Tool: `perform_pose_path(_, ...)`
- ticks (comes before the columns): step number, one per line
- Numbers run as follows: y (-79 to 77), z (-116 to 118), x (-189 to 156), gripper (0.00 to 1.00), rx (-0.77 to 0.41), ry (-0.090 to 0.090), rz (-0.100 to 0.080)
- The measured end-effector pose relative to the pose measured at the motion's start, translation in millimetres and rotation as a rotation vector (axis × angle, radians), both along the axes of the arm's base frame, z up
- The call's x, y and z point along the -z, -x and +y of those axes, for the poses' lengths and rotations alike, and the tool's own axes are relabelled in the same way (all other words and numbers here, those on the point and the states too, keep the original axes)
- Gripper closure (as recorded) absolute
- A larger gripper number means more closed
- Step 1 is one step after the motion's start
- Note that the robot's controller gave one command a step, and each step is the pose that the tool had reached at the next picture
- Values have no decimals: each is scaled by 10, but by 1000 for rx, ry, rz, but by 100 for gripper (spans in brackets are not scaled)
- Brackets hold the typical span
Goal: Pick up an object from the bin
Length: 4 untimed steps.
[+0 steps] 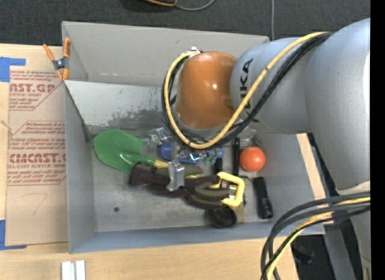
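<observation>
Camera view: claw (174,163), apart or together I cannot tell, hangs low over the heap in the bin (81,182). Brown strap (155,180) lies at its six o'clock and green scoop (114,149) at nine. Tangled neighbours may snag and drag along.

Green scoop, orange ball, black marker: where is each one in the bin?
green scoop (114,148), camera view, middle of its blade.
orange ball (252,159), camera view, its centre.
black marker (263,197), camera view, middle of its barrel.
</observation>
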State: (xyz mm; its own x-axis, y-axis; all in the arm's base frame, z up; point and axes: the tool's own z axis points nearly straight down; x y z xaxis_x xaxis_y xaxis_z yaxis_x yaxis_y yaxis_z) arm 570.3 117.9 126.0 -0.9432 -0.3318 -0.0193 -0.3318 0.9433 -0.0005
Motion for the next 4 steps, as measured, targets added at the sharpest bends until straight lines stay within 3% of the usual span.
perform_pose_path(1,87,362,41,0,290,2,22)
perform_pose_path(2,117,20,487,0,73,-1,2)
perform_pose_path(3,134,196,542,0,256,-5,6)
perform_pose_path(4,128,-78,504,0,120,-4,-2)
